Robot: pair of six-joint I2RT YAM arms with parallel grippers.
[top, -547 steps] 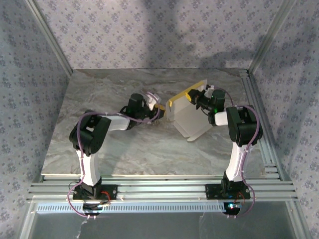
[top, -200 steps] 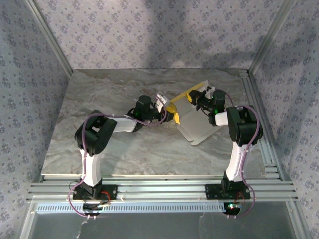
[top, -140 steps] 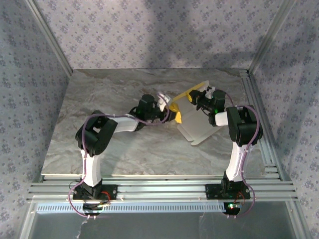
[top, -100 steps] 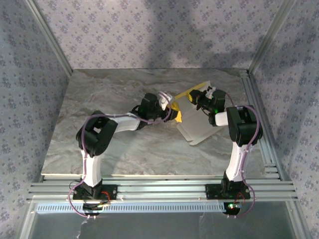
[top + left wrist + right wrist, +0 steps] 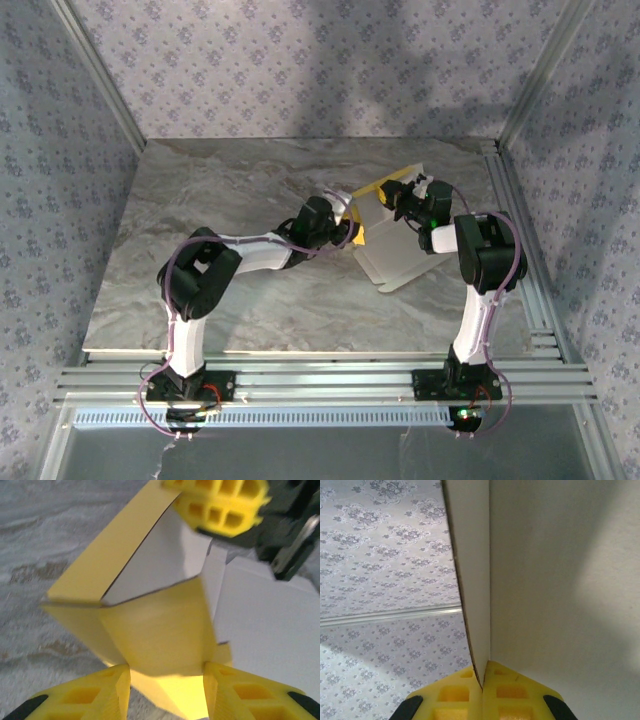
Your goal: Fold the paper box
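Note:
The paper box (image 5: 395, 245) is half-folded at the back right of the table, its white panel tilted up and yellow showing along its far and left edges. My right gripper (image 5: 403, 203) is shut on its upper edge; in the right wrist view the card wall (image 5: 560, 580) runs down into the pinched right gripper (image 5: 483, 672). My left gripper (image 5: 345, 232) is at the box's left side. In the left wrist view a yellow flap (image 5: 155, 630) lies across the left gripper (image 5: 166, 669), whose jaws stand apart. The right fingers (image 5: 220, 510) are at the top there.
The grey marble tabletop (image 5: 200, 240) stretches out to the left and front of the box. Aluminium rails (image 5: 520, 230) run along the right side and a rail bed (image 5: 320, 382) along the near edge. Patterned walls enclose the back and sides.
My left arm has stretched to the right, bringing its gripper up against the box's yellow left flap. The right gripper has kept its hold and barely moved.

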